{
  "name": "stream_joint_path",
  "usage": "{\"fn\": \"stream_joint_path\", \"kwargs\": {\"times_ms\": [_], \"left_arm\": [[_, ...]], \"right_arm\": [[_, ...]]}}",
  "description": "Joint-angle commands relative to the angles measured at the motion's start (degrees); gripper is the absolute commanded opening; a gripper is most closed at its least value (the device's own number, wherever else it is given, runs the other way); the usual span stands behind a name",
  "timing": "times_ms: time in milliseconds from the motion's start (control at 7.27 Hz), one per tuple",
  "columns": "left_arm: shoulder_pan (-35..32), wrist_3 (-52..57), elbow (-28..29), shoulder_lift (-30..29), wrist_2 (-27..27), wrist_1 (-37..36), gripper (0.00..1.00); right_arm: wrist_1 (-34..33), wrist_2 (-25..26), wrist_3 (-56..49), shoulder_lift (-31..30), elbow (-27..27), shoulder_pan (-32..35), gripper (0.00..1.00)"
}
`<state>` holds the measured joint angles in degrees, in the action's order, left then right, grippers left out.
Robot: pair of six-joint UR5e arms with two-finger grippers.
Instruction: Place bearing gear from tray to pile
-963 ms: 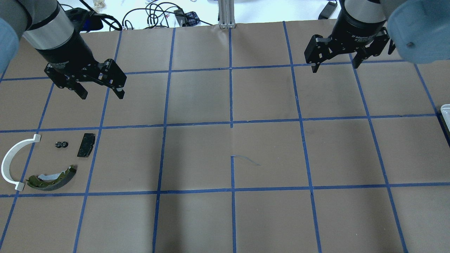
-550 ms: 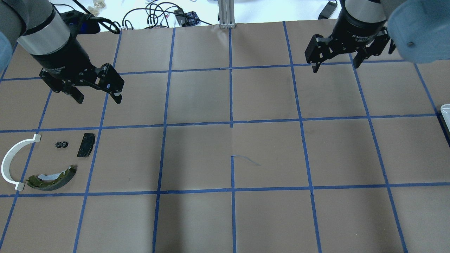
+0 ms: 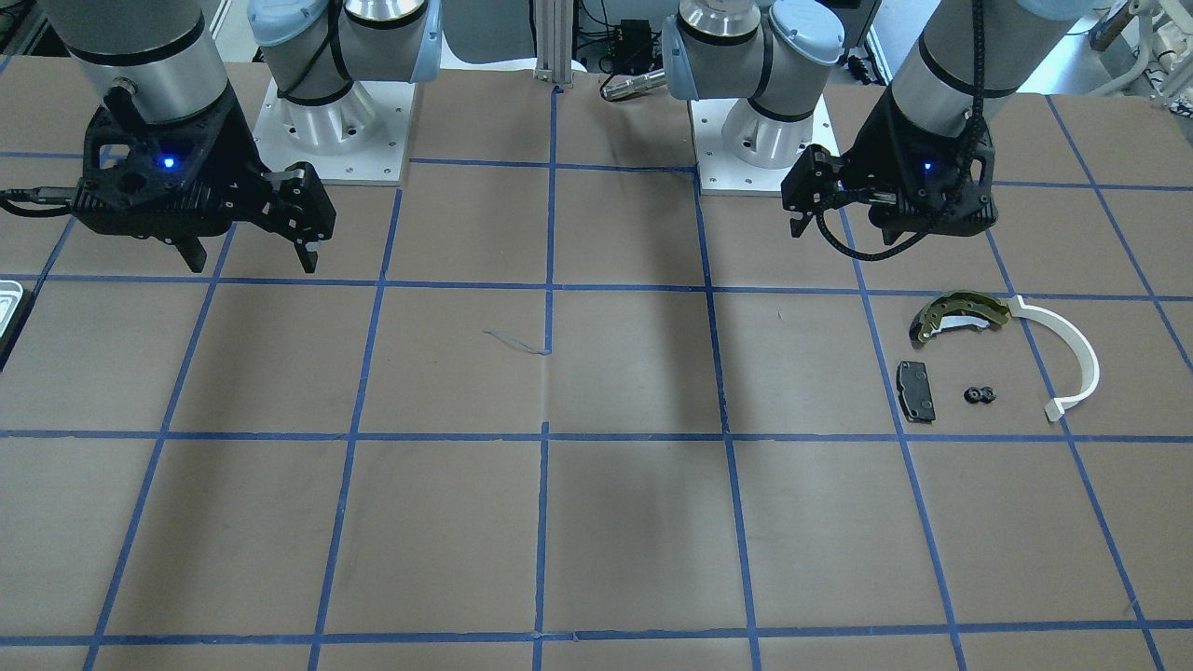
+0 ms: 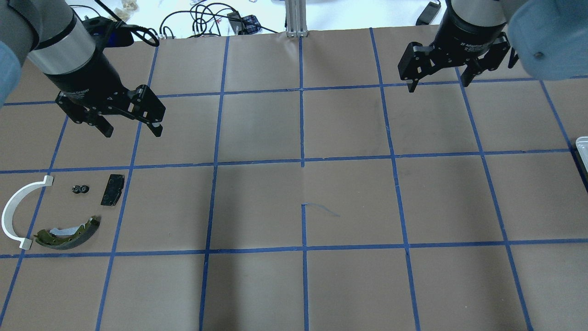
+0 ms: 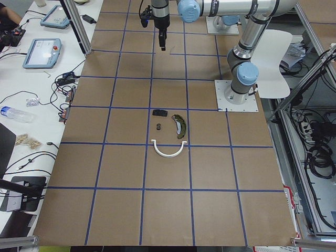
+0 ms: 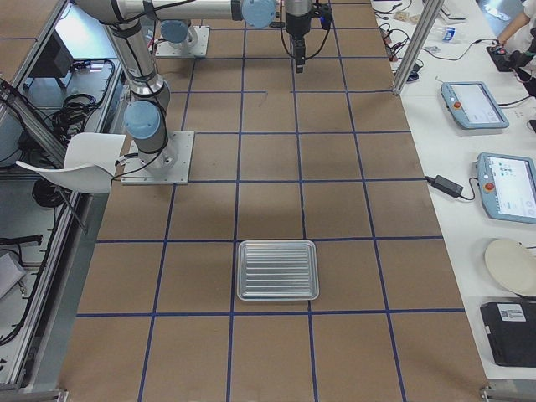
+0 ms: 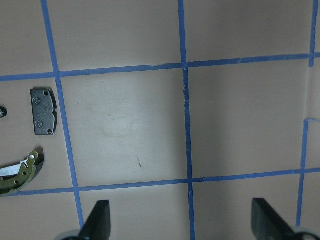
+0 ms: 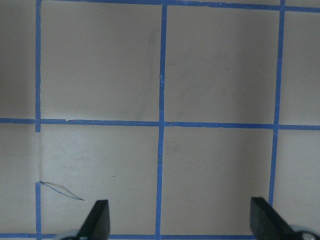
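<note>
Bearing gear (image 4: pixel 81 188) lies untouched; left gripper (image 4: pixel 133 132) and right gripper (image 4: pixel 439 86) hang with jaws wide apart, empty.

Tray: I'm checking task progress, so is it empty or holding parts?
Empty. The tray shows only its bare ribbed bottom in the exterior right view.

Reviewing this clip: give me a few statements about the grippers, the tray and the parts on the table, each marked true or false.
1. The left gripper and the right gripper both have open jaws holding nothing. True.
2. The tray holds a part. False: it is bare.
3. The bearing gear lies between the white arc and the brake pad. True.
4. The left gripper touches the brake shoe. False: it hangs apart from it, touching nothing.
</note>
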<state>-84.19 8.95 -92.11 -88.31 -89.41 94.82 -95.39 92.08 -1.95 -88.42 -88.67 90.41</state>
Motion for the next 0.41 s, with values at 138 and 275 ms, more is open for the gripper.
{"fn": "stream_joint_path", "kwargs": {"times_ms": [138, 275], "left_arm": [[-0.01, 0.02, 0.00, -0.02, -0.59, 0.02, 1.00], [-0.01, 0.02, 0.00, 0.07, -0.68, 0.11, 1.00]], "right_arm": [[-1.46, -0.05, 0.02, 0.18, -0.28, 0.03, 1.00], [-1.46, 0.03, 0.02, 0.09, -0.28, 0.03, 1.00]]}}
